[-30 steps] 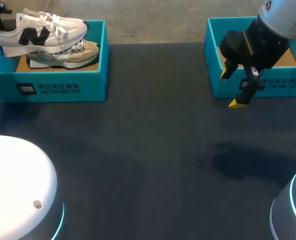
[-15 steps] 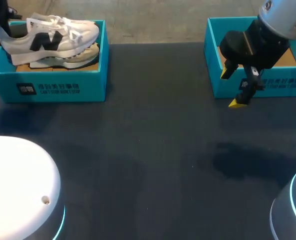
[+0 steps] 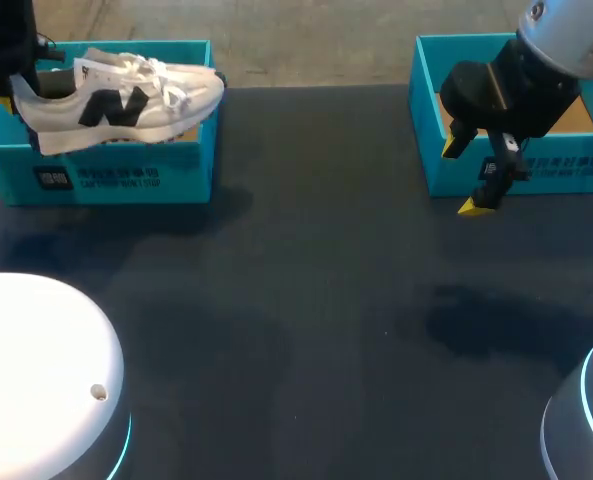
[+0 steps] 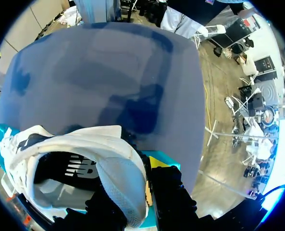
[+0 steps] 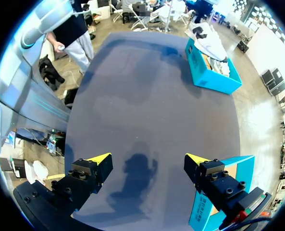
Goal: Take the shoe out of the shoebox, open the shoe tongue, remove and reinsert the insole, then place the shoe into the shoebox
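Your shoe [image 3: 126,100] hangs in the air over the near wall of the left shoebox [image 3: 106,178], which sits at the tabletop's far left corner. The shoe is sole down and roughly level, and its toe juts past the box's right wall. Between the two boxes and out to the near edge, the dark tabletop [image 3: 296,300] is open room, broken only by a rounded white base [image 3: 36,370] at the near left corner and a rounded grey one at the near right.

A second teal shoebox [image 3: 536,172] stands at the far right, its cardboard floor showing.

Your left arm [image 3: 4,40] comes in over the far left edge, behind the box. The left jaws are clenched on the shoe's heel: in the left wrist view the black fingers [image 4: 168,192] pinch the padded heel collar from two sides.

Your right arm [image 3: 561,40] hangs at the second box's near wall, wrist tilted. The right jaws are released, with yellow tips [image 5: 100,159] wide apart above bare tabletop.
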